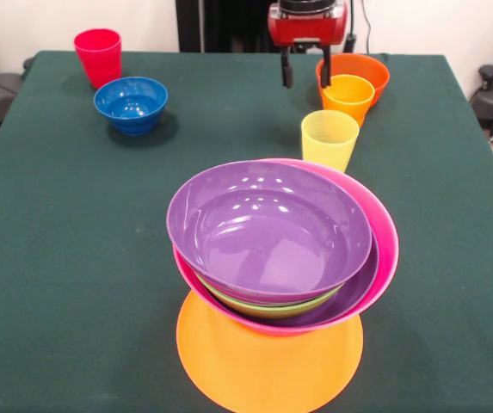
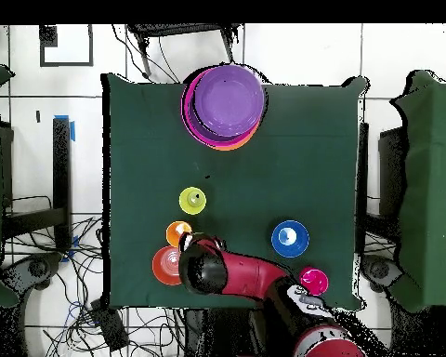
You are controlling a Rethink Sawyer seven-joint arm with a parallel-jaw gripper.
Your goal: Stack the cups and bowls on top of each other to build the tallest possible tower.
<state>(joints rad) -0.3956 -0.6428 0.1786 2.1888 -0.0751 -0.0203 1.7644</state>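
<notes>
Green-clothed table [image 1: 65, 258] with the tower [image 1: 282, 258] as landmark. Its base is an inverted large orange bowl [image 1: 268, 361], carrying upright, from the outside in, a large pink bowl [image 1: 385, 249], a purple bowl [image 1: 362, 284], a lime green bowl [image 1: 272, 307] visible only as a thin edge, and on top a second purple bowl [image 1: 268, 228], tilted and shifted off-centre.

Just beyond the tower stands the translucent yellow cup [image 1: 329, 138], upright and free. Farther on in the same direction, the orange-yellow cup [image 1: 348, 96] stands against the front of the small red-orange bowl [image 1: 358, 70]; whether they touch cannot be told.

The gripper [image 1: 306, 67] hangs above the cloth just beside those two, on the side away from the table edge, its two dark fingers [image 1: 287, 69] apart and holding nothing.

Well away from the tower, toward the opposite far corner, the small blue bowl [image 1: 131, 103] sits upright with the red cup [image 1: 98, 56] just behind it.

Overhead, the red arm [image 2: 255, 279] covers part of the cloth between the cups.
</notes>
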